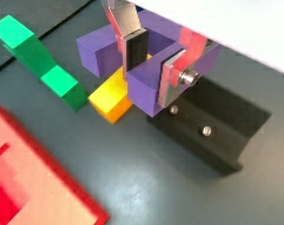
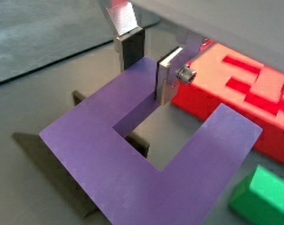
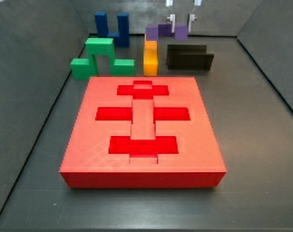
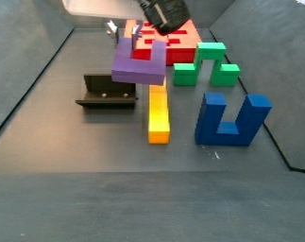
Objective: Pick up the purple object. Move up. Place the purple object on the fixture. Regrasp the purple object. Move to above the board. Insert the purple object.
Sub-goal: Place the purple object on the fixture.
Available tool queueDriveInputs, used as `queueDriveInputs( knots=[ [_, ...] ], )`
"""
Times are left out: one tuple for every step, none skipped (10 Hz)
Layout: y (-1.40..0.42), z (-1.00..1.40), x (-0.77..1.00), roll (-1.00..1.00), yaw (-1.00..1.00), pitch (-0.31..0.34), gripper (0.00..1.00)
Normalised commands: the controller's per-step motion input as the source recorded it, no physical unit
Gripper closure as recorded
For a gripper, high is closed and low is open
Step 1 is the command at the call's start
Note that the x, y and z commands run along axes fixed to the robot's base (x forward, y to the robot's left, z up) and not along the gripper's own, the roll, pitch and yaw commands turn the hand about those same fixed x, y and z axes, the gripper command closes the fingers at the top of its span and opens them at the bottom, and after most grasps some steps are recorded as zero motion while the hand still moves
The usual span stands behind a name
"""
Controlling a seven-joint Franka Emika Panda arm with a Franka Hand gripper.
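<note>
While in claw (image 4: pixel 140 43), purple object (image 4: pixel 138 62) prongs-sideways.

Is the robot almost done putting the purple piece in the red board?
Not yet. The claw grips the purple object in the air near the fixture. Picking up looks done. Left: setting it on the fixture, regripping, then inserting it into the board.

Sitting in the scene are one purple object (image 4: pixel 140 62) in one gripper (image 4: pixel 140 38) above the floor's far end, one black fixture (image 4: pixel 108 94), one red board (image 3: pixel 141 125), one green arch block (image 3: pixel 102 54), one blue two-pronged block (image 4: pixel 231 118) and one yellow bar (image 4: pixel 159 112).
</note>
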Motion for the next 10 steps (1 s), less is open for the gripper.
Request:
queueDriveInputs(
  knots=[
    [-0.12, -0.03, 0.83, -0.78, -0.1, 0.246, 1.0],
    [-0.05, 0.0, 0.89, -0.79, -0.07, 0.231, 1.0],
    [0.03, 0.0, 0.85, -0.84, -0.03, 0.066, 1.0],
    [0.23, 0.0, 0.8, -0.82, 0.0, 0.0, 1.0],
    [0.41, -0.01, 0.66, -0.79, 0.0, 0.0, 1.0],
    [0.41, -0.2, 0.65, -0.47, 0.0, 0.0, 1.0],
    [0.4, -0.3, 0.62, -0.46, 0.0, 0.0, 1.0],
    [0.09, -0.24, 0.7, -0.38, 0.0, 0.371, 1.0],
    [0.0, -0.15, 0.76, -0.25, 0.0, 0.651, 1.0],
    [-0.03, 0.0, 0.85, -0.2, 0.0, 0.643, 1.0]
  ],
)
